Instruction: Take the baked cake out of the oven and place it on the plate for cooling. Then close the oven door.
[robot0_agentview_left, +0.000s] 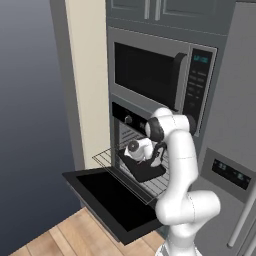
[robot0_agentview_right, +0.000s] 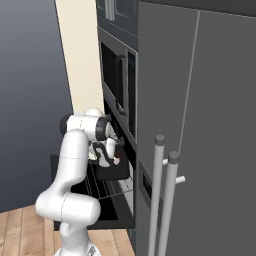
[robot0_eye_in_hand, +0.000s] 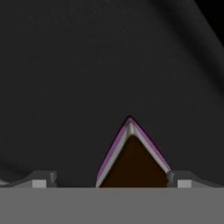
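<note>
Oven door (robot0_agentview_left: 107, 197) dropped flat, wire rack (robot0_agentview_left: 150, 181) pulled out over it, bare wood floor (robot0_agentview_left: 65, 235) below. On the rack, a dark tray (robot0_agentview_left: 145, 170) with a brown, pink-edged cake wedge (robot0_eye_in_hand: 131, 159). Gripper (robot0_eye_in_hand: 109, 179) low over the cake, fingers (robot0_eye_in_hand: 41, 180) spread wide, gripping nothing; tray edges lost in darkness.

The oven door (robot0_agentview_left: 112, 199) is showing glossy black glass, the rack (robot0_agentview_left: 107, 158) is looking like thin metal wire, the floor (robot0_agentview_left: 75, 237) is showing pale wood planks, and the arm (robot0_agentview_left: 180, 165) is looking smooth white.
</note>
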